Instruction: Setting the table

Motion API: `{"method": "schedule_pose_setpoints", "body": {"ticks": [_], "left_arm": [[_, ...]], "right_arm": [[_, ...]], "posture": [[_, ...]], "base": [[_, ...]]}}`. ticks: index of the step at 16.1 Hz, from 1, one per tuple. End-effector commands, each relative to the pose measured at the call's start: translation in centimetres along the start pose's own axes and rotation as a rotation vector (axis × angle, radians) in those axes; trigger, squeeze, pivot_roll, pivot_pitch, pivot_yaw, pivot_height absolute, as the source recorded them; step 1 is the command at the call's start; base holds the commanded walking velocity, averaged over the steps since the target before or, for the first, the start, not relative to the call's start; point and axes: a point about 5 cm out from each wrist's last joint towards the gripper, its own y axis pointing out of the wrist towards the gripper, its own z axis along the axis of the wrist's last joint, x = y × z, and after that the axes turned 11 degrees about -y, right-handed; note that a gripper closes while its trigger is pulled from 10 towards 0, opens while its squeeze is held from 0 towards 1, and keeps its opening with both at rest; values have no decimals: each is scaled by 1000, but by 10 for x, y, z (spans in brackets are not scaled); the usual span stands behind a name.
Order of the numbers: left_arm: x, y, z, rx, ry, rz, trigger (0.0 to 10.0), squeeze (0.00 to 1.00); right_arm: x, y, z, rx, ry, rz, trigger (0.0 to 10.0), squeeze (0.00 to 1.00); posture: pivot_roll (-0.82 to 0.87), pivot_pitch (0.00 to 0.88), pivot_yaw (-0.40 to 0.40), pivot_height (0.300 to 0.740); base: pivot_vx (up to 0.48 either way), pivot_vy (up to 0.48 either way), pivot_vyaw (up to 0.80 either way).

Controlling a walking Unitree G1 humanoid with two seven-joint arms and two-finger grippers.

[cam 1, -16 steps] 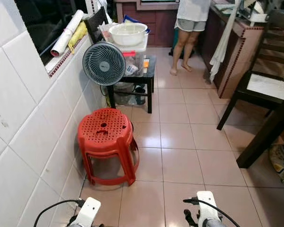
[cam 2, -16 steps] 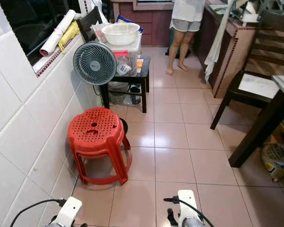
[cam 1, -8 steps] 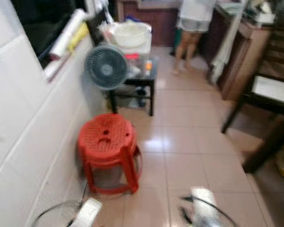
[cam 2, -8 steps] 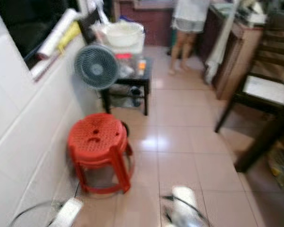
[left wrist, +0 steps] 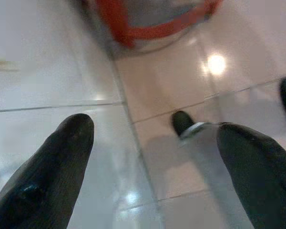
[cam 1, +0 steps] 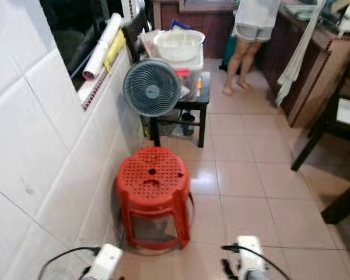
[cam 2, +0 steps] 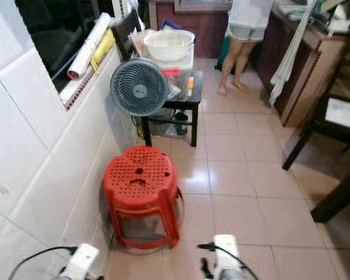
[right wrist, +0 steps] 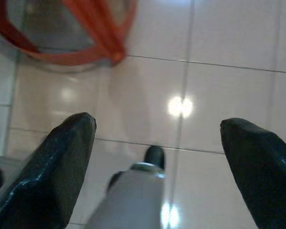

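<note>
Low at the bottom edge of the head views, both arms were moving level. The left gripper [left wrist: 152, 143] had its two black fingers spread wide with nothing between them, pointing at pale floor tiles [left wrist: 171, 81], and the right gripper [right wrist: 157, 138] was likewise spread apart and empty over the same floor. Just ahead, at lower centre, stood a red perforated plastic stool [cam 1: 153, 189] beside the white tiled wall [cam 1: 35, 146]. Further up the frame, a grey round fan [cam 1: 151, 87] stood in front of a small dark side table [cam 1: 201, 96] that carried a white bowl [cam 1: 178, 44] on a clear plastic box. At upper left, a rolled white sheet [cam 1: 102, 38] lay on the window ledge. At top centre a person [cam 1: 251, 41] stood barefoot, and a dark chair [cam 1: 338, 116] was at the right edge.
</note>
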Motion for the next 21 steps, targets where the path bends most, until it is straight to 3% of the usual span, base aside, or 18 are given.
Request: {"method": "schedule_pose_setpoints", "body": {"ticks": [1,12,16,19,21], "left_arm": [[9,2,1,2,-8,-24,10000,0],[10,3,7,28,-11,-36,10000,0],[-2,3,17,66,-300,84,10000,0],[-5,3,18,69,-414,126,10000,0],[-4,3,18,67,-422,127,10000,0]], "right_arm": [[13,-1,-3,-6,-4,-37,10000,0],[8,-2,-8,-29,-6,-31,10000,0],[8,-1,-7,-26,114,-34,10000,0],[8,1,6,11,133,-10,10000,0],[2,2,13,28,122,10,10000,0]], "posture": [[-192,0,34,740],[-190,0,38,740],[-180,0,29,740],[-167,0,17,740],[-137,0,-5,740]], "base": [[0,0,0],[0,-387,0],[0,0,0],[0,0,0],[0,0,0]]}}
